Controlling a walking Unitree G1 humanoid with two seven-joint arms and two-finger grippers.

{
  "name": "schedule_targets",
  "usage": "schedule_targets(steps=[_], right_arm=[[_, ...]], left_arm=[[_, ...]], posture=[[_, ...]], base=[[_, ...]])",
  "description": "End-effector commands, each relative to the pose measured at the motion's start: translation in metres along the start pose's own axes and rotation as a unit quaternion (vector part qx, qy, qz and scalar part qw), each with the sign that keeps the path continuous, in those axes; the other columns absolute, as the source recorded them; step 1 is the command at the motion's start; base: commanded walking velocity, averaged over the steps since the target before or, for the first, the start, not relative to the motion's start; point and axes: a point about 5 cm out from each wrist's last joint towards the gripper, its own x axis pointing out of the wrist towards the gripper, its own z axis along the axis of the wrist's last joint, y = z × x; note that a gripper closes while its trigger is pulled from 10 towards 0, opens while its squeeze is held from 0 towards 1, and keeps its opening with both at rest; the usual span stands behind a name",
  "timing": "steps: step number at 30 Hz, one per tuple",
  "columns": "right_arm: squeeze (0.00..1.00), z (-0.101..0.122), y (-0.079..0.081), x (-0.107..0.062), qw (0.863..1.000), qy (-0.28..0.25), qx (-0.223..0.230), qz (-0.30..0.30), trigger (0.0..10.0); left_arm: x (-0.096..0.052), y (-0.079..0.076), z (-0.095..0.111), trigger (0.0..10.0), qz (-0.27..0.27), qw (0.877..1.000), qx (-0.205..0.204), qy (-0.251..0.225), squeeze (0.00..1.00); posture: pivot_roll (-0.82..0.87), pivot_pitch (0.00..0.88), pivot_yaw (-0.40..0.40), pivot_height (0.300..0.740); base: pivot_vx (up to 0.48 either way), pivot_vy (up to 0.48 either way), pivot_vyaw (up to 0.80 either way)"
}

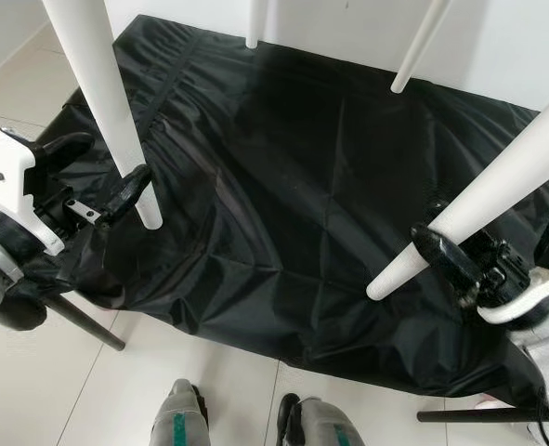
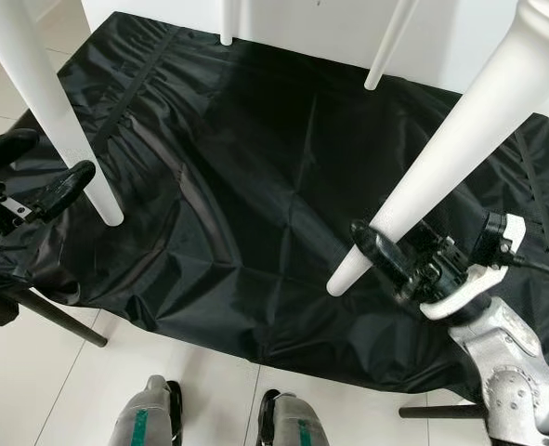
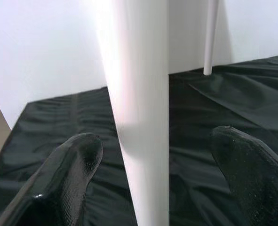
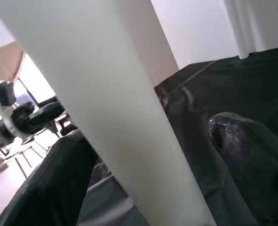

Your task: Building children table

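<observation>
On the left side of the frame your left gripper [image 1: 116, 200] stands around the near left table leg [image 1: 107, 102], well above its foot. The wrist view shows its two black fingers [image 3: 68, 174] spread wide, one on each side of the white leg, with a gap on both sides, so it has hold of nothing. At the lower right, your right gripper [image 2: 390, 255] is at the near right table leg [image 2: 450, 139], well above the rounded end. One finger [image 4: 59, 183] lies against the leg, but whether the other touches it you cannot tell, so I cannot say if it really clamps. Two more white legs [image 1: 421, 46] come down at the top of the frame. All four stand on a black cloth [image 1: 293, 186] that covers a low stand. Your own feet [image 1: 181, 418] are at the bottom edge, on the pale tiled floor [image 1: 32, 84].
</observation>
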Motion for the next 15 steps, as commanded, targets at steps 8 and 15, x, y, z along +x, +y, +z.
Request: schedule_targets(steps=[8,15], right_arm=[[0.0,0.0039,0.0033,-0.0001,1.0,0.009,-0.005,0.021,10.0],[0.0,0.0051,0.0016,0.0003,1.0,0.013,-0.01,0.027,10.0]], left_arm=[[0.0068,-0.0037,-0.0008,10.0,-0.002,1.0,-0.005,-0.007,0.0],[0.0093,-0.0057,-0.0015,10.0,-0.01,1.0,-0.013,-0.009,0.0]], posture=[[0.06,0.138,-0.06,0.74],[0.06,0.136,-0.061,0.74]], base=[[0.0,0.0,0.0],[0.0,0.0,0.0]])
